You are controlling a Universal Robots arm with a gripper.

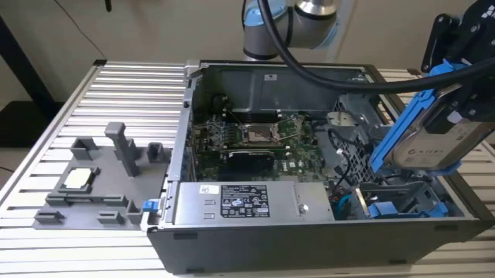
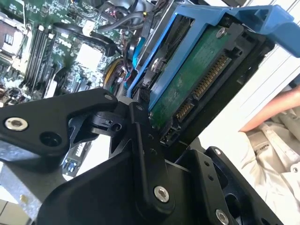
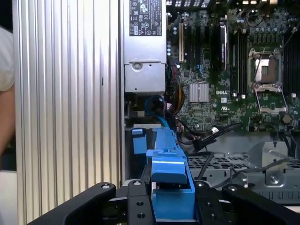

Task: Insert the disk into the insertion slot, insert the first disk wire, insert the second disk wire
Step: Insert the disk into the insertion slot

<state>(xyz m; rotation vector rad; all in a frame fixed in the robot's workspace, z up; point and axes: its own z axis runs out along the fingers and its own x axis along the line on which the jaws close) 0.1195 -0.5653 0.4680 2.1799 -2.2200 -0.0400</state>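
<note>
Disk (image 1: 433,145), flat silver slab in blue plastic frame, gripped tight by black pincer (image 3: 169,199)

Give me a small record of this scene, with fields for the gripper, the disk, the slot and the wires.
gripper: shut on the disk, by its blue frame
disk pose: tilted, above the slot, not inserted
slot: empty, at the exterior view's right of the computer case
disk connector: bare, no wire attached
</note>
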